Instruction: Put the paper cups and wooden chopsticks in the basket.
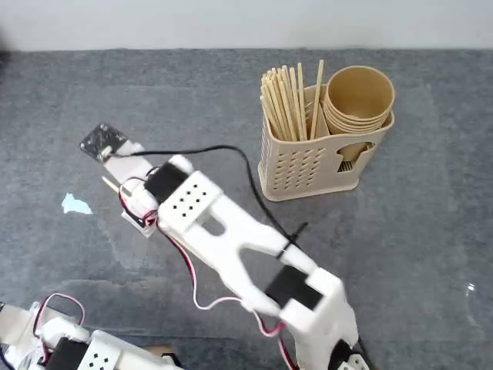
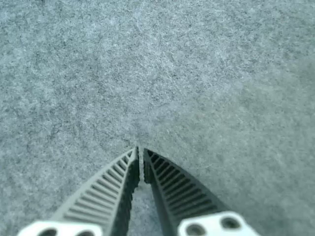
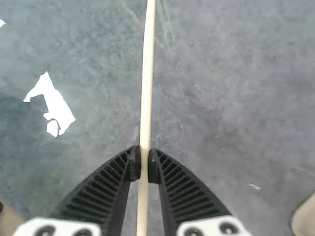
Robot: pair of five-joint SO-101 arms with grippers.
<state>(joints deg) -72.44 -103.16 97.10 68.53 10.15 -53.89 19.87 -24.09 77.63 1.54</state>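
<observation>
The right claw (image 3: 140, 167), clamped on one wooden chopstick (image 3: 146, 98) well apart from the basket (image 1: 308, 166), should next lift and carry it there; the left claw (image 2: 140, 164) sits closed, empty.

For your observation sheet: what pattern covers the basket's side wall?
The beige basket has rows of small holes; the high view shows it best.

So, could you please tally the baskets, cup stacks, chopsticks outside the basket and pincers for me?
basket: 1
stack of paper cups: 1
chopstick outside the basket, held in the right pincer: 1
pincers, counting the left pincer: 2
Total: 5
</observation>
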